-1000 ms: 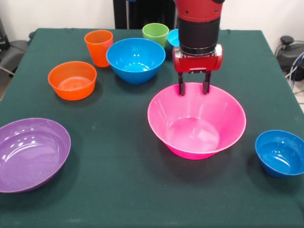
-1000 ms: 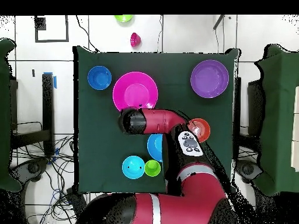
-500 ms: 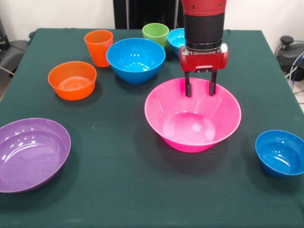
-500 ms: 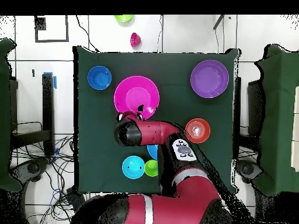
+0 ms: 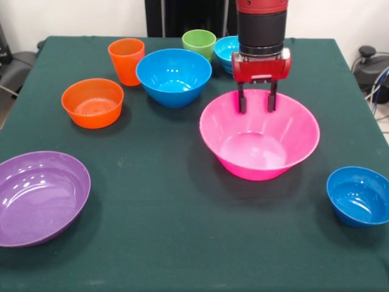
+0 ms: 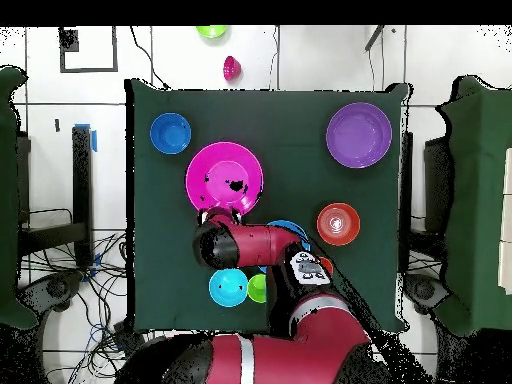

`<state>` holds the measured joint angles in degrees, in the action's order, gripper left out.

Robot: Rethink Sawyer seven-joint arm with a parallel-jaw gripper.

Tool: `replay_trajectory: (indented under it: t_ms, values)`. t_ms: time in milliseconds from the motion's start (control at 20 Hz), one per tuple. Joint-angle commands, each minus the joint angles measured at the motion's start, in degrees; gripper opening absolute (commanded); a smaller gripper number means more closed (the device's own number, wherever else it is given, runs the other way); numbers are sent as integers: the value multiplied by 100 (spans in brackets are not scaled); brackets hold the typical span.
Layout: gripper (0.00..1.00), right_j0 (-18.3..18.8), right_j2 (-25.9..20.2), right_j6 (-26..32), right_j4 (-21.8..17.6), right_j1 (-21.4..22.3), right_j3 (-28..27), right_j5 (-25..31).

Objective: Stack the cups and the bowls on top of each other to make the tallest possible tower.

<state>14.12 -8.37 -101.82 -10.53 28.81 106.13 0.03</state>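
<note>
My fingers [image 5: 256, 102] hang open near the far rim of the pink bowl [image 5: 260, 144], both inside it, holding nothing. It sits right of centre on the worktop [image 5: 158, 243].

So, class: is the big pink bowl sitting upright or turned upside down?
Upright. The pink bowl shows its open mouth and glossy inside, and the gripper fingers hang open just inside its far rim.
</note>
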Motion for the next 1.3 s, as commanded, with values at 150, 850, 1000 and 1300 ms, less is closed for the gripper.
replay_trajectory:
  t_ms: [150,850,1000,1300]
  values:
    - [100,-90,-147,-926,-49,-130,441,-117]
    - [100,308,-626,606,209,-879,-2267,3322]
    - [100,275,-603,578,139,-880,-2633,3889]
    - [100,104,-455,509,-142,-771,-3344,4854]
